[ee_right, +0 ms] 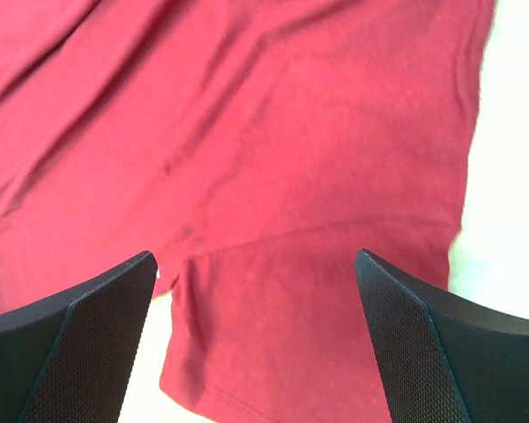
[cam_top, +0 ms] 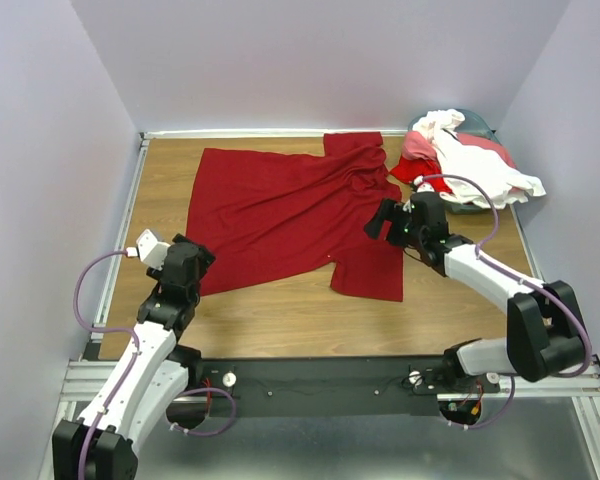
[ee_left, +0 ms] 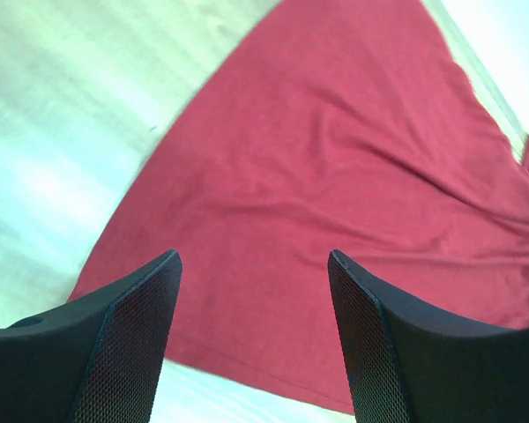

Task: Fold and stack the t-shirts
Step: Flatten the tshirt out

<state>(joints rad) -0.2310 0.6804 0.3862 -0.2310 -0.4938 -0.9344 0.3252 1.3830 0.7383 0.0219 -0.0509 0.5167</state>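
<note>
While the crimson t-shirt [cam_top: 290, 215] is lying unfolded under the left jaws and right jaws, both gaping empty, the other t-shirts [cam_top: 465, 165] are sitting heaped beyond the right jaws; nothing is looking folded or stacked.

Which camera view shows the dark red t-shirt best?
The top external view: only there is the whole dark red t-shirt visible, spread out with both sleeves. The left wrist view shows just a hem corner and part of its body; the right wrist view shows one sleeve and the cloth beside it.
</note>
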